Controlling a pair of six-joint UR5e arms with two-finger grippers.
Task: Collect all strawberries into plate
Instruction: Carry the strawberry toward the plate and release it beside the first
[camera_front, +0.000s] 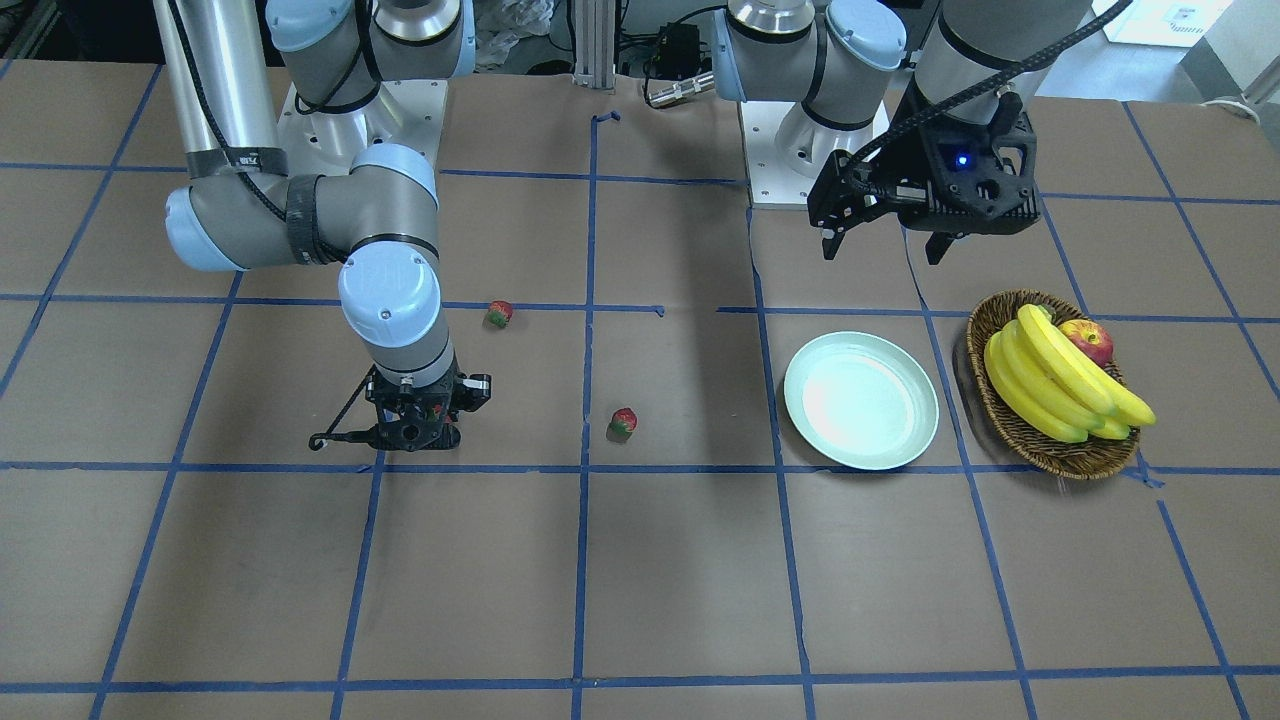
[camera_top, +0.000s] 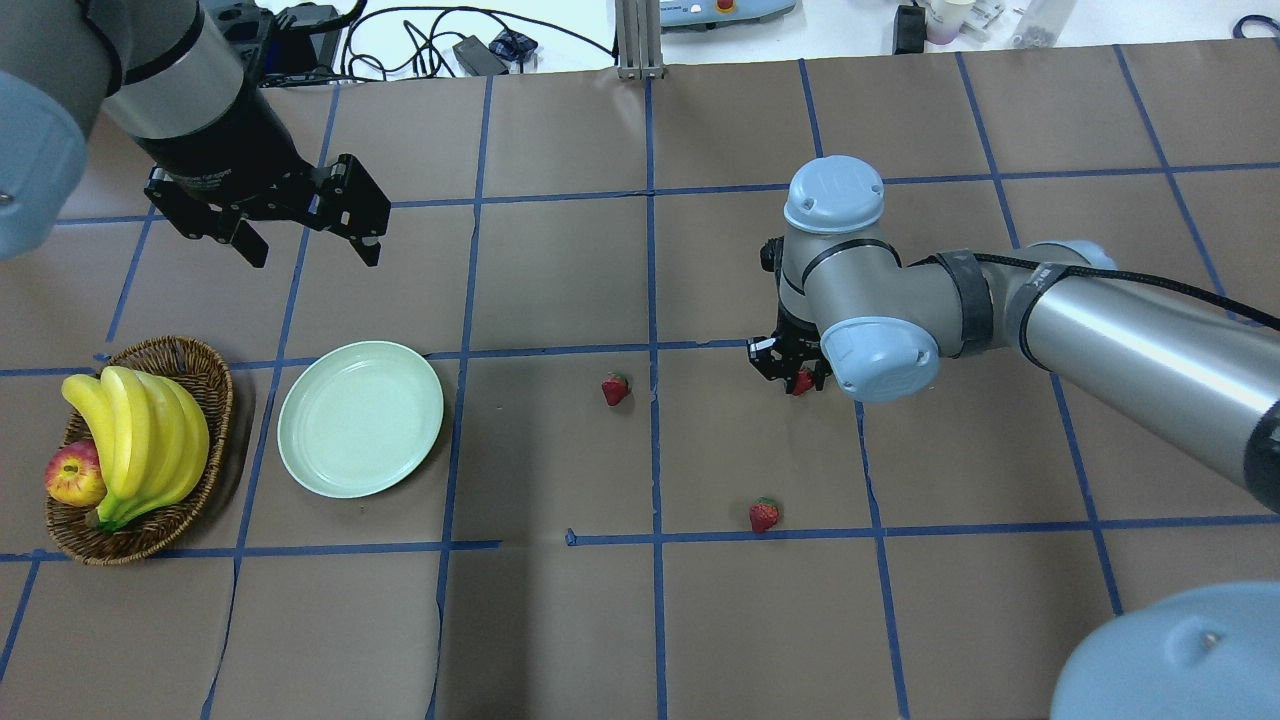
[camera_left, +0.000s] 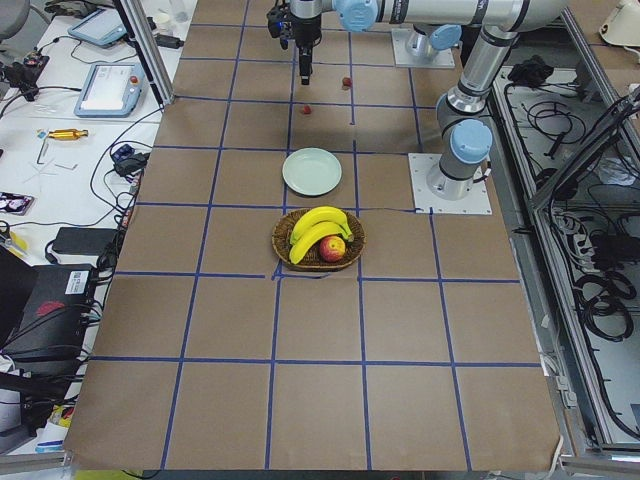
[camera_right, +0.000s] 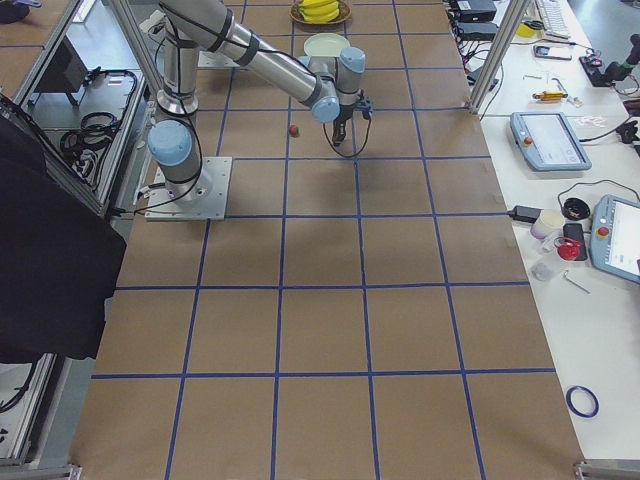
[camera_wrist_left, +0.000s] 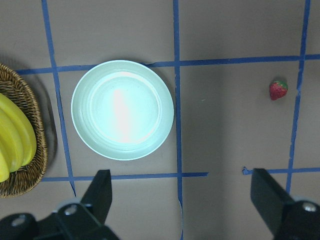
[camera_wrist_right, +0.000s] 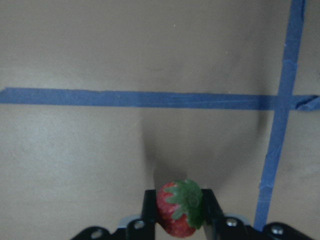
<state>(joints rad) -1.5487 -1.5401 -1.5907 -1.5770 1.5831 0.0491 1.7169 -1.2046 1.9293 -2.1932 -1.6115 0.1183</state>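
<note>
My right gripper (camera_wrist_right: 178, 215) is shut on a small red strawberry (camera_wrist_right: 178, 207) with a green top, held low over the brown table (camera_top: 797, 378). Two more strawberries lie loose on the table: one (camera_top: 615, 389) near the centre line, one (camera_top: 764, 515) closer to the robot. The pale mint plate (camera_top: 360, 417) sits bare on the robot's left side, also under the left wrist camera (camera_wrist_left: 122, 109). My left gripper (camera_top: 312, 255) hangs open and holds nothing, in the air beyond the plate.
A brown wicker basket (camera_top: 215, 385) with bananas (camera_top: 145, 435) and an apple (camera_top: 73, 474) stands to the left of the plate. Blue tape lines grid the brown table. Cables and devices lie past the far edge.
</note>
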